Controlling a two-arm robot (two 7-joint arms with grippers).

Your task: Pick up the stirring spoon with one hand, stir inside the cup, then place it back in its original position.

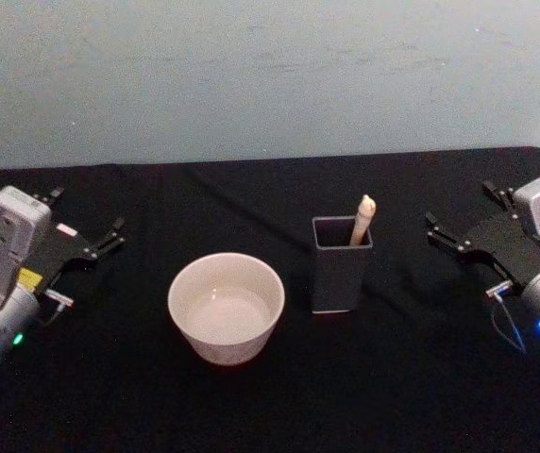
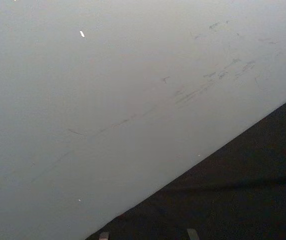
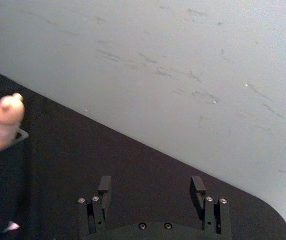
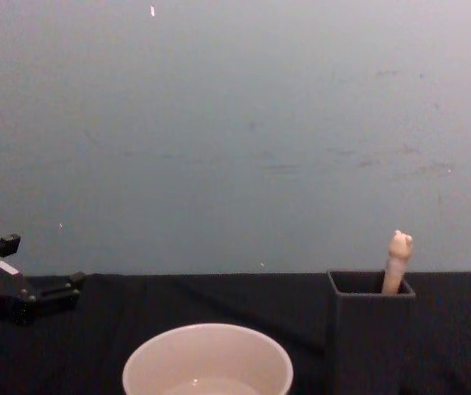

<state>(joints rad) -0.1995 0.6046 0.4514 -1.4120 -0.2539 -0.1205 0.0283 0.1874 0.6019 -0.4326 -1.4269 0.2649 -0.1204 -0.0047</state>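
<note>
The left gripper [image 1: 86, 215] hangs over the far left of the black tablecloth [image 1: 109, 396], well apart from everything else. Its jaws are spread and hold nothing. The chest view shows it [image 4: 38, 265] low at the left edge, with the same empty gap between the fingers.

Next comes the cup [image 1: 225, 351], a wide cream-white bowl standing left of centre on the cloth. No utensil is in it. Whether the pale inside holds any liquid is hard to tell.

Just to the right of the cup, close but not touching, stands the dark grey square holder [image 1: 336, 283], upright. The stirring spoon [image 1: 362, 219] stands in it, leaning into the far right corner. Only the beige wooden handle and its little bear head rise above the rim; the metal bowl is hidden inside. From the chest view the handle [image 4: 397, 262] pokes up out of the holder [image 4: 371, 337], with the cup's rim [image 4: 207, 329] to the left.

At the far right, the right gripper [image 1: 459, 206] sits near the table's edge, well clear of the holder. Its jaws are wide apart and empty, and the right wrist view [image 3: 151, 186] shows this plainly, with the spoon's bear head [image 3: 7, 120] off to one side.

By this layout, no step of the task looks begun: the spoon is in its resting place, no gripper is near it, and the cup is untouched. The pick, the stir and the return all remain. The right gripper seems the likelier one to reach, since the spoon leans toward its side
</note>
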